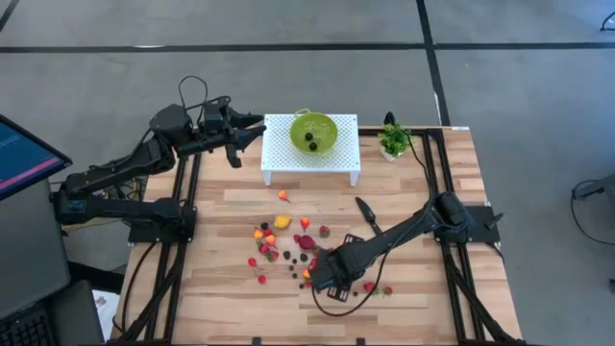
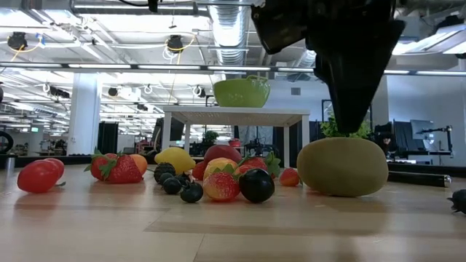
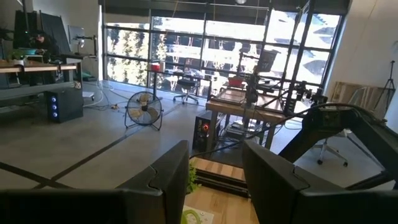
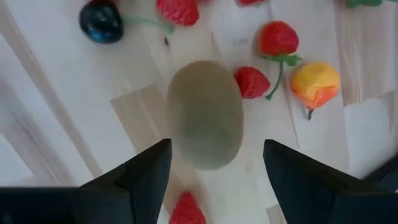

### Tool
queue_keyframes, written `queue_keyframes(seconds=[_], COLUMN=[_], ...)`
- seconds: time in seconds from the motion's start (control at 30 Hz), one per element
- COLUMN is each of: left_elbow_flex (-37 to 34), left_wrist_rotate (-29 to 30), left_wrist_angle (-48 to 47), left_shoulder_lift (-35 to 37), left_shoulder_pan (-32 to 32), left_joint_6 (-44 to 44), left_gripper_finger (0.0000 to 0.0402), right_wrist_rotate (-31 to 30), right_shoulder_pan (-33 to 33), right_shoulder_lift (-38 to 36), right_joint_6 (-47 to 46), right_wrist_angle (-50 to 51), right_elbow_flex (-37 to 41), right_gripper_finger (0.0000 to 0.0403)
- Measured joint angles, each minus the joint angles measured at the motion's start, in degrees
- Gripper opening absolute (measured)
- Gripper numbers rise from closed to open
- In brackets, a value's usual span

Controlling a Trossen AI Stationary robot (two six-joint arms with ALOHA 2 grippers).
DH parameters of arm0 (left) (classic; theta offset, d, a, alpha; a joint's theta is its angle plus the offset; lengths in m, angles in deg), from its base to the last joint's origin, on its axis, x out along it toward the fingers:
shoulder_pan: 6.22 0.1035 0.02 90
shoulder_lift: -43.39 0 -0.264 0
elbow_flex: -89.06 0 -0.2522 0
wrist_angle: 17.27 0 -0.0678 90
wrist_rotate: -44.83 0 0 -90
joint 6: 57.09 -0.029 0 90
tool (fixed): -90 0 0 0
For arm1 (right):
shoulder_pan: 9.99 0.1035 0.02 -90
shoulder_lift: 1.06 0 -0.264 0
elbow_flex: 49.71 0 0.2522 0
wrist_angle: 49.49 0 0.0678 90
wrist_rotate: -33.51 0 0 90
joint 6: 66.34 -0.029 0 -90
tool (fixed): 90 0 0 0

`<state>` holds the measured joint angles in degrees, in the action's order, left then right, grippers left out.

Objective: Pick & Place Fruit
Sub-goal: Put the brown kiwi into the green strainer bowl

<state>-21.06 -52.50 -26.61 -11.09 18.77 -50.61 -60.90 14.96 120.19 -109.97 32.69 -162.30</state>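
The table (image 1: 404,207) is pale wood in planks, with visible grain and a smooth, faintly sheened finish that mirrors the fruit dimly in the low view. The brown-green fruit (image 4: 205,115) looks matt and slightly fuzzy. The strawberries (image 2: 120,169) at left of the low view are shiny red plastic with dimpled skin, and the dark berries (image 2: 256,185) are glossy, catching highlights. The green bowl (image 1: 313,134) looks like smooth plastic; the white stand (image 1: 279,154) beneath it is matt and perforated. The right gripper's fingers (image 4: 146,174) are matt black plastic.
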Motion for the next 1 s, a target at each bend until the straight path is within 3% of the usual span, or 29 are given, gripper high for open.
queue_keyframes(seconds=[0.37,1.0], left_elbow_flex=[0.0,0.0], left_wrist_rotate=[0.0,0.02], left_wrist_angle=[0.11,0.59], left_shoulder_lift=[0.0,0.0], left_shoulder_pan=[0.0,-0.01], left_joint_6=[0.0,0.0], left_gripper_finger=[0.0142,0.0142], right_wrist_rotate=[-0.09,3.17], right_shoulder_pan=[-1.09,-2.71], right_shoulder_lift=[0.0,0.0], right_joint_6=[3.56,5.18], right_wrist_angle=[-0.33,-12.64], right_elbow_flex=[0.23,11.19], right_gripper_finger=[0.025,0.026])
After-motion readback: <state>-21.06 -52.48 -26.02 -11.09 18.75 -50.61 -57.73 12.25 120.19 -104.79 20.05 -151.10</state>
